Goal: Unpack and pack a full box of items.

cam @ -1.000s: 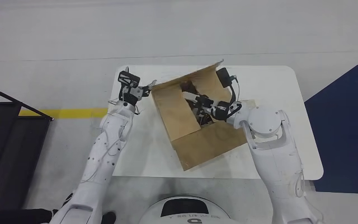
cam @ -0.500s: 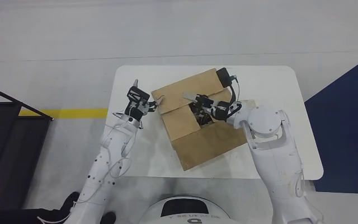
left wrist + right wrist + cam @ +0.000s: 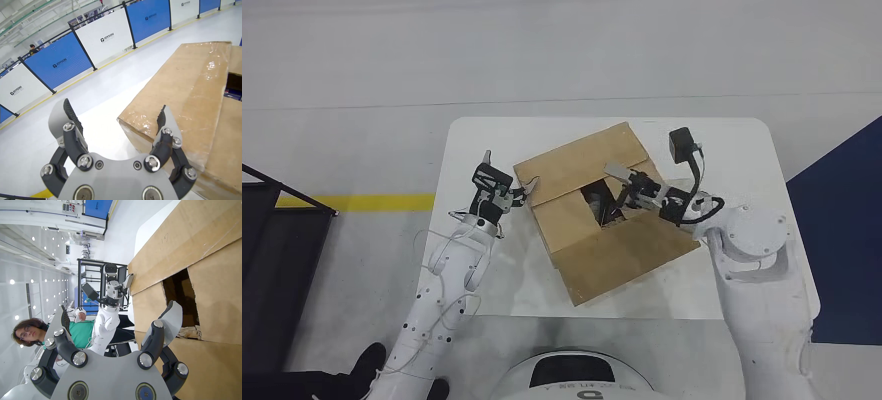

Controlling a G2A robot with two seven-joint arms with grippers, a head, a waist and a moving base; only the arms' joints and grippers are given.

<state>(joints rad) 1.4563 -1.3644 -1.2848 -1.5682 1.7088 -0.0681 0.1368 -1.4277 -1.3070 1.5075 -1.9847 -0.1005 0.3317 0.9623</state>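
the cardboard box [image 3: 607, 255] sits on the counter [image 3: 752, 150], its flaps [image 3: 577, 165] folded nearly shut around a small gap [image 3: 597, 197]. the left gripper [image 3: 115, 108] at its corner and the right gripper [image 3: 118, 307] beside the gap both have fingers apart. the box looks light and stiff; a flap's free edge seems the best hold.

Box [image 3: 577, 172] sits mid-tabletop [image 3: 742, 160]. Left gripper [image 3: 522, 192] is at its left corner, right gripper [image 3: 620, 182] over the flap gap.

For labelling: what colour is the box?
Plain brown cardboard box; clearest in the top view.
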